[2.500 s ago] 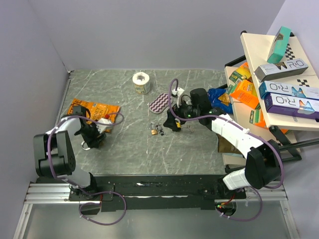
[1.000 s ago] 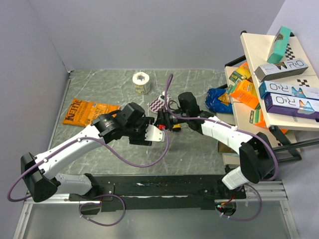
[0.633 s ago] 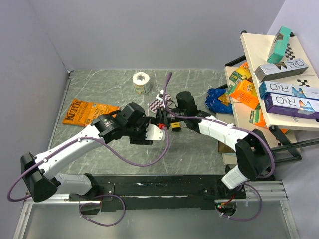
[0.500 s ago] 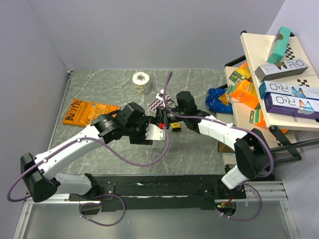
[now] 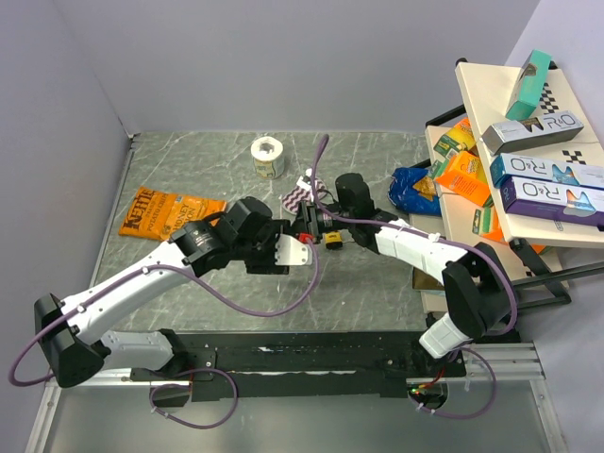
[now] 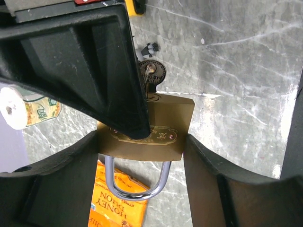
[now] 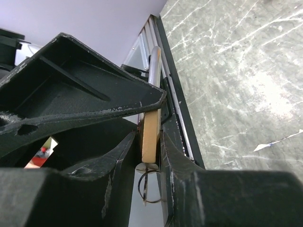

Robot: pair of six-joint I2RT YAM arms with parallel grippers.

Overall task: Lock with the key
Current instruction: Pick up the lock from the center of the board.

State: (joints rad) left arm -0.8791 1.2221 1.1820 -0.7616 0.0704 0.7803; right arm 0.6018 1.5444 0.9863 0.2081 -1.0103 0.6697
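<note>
A brass padlock (image 6: 161, 125) hangs above the table, its steel shackle (image 6: 137, 187) closed and pointing away from the key. My left gripper (image 6: 140, 142) is shut on the padlock's two side edges. The key (image 6: 152, 75) sits in the keyhole, with its wire ring (image 7: 149, 187) visible in the right wrist view. My right gripper (image 7: 150, 127) is shut on the flat faces of the padlock (image 7: 151, 135), which shows edge-on. In the top view the two grippers, left (image 5: 294, 249) and right (image 5: 308, 229), meet at mid-table and hide the lock.
An orange chips bag (image 5: 175, 209) lies at the left. A labelled tub (image 5: 268, 157) stands at the back, with a striped cloth (image 5: 298, 196) beside it. A blue bag (image 5: 415, 189) and a rack of boxes (image 5: 528, 142) crowd the right side.
The right gripper's jaws have closed onto the padlock within the last second. Both arms have barely shifted. Earlier still, the left arm brought the lock up from the table.
</note>
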